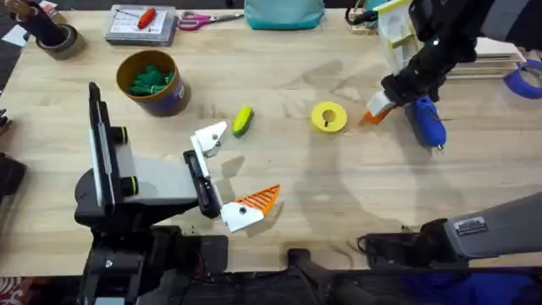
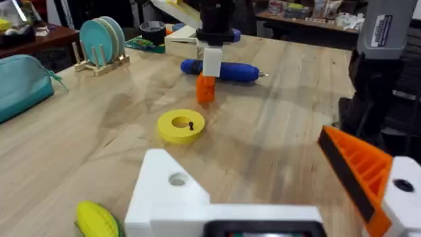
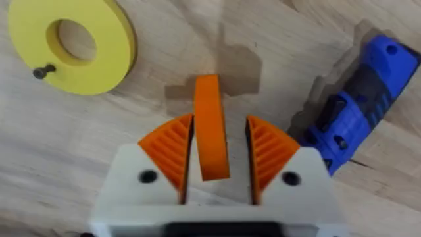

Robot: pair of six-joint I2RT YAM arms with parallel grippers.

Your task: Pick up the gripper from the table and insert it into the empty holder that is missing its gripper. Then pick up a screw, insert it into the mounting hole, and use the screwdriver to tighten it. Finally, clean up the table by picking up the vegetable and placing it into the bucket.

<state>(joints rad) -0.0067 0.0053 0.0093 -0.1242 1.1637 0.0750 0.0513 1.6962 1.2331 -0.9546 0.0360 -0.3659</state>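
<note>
The orange ribbed gripper (image 3: 209,128) stands on edge on the table between my right gripper's (image 3: 214,151) orange pads, which are closing on it, just left of the blue-handled screwdriver (image 1: 426,123). My left gripper (image 1: 241,167) is open. One of its mounts is the bare white holder (image 1: 210,135) and the other carries an orange finger (image 1: 258,201). A small dark screw (image 3: 44,71) lies on a yellow ring disc (image 1: 329,117). The yellow-green corn vegetable (image 1: 243,119) lies near the holder. The bucket (image 1: 169,100) stands at the left with green pieces inside.
A teal pouch (image 1: 284,13), pink scissors (image 1: 199,19) and a grey parts box (image 1: 141,24) line the far edge. A tape roll (image 1: 58,41) sits at the far left corner, blue tape (image 1: 527,78) at the right edge. A plate rack (image 2: 104,41) shows behind.
</note>
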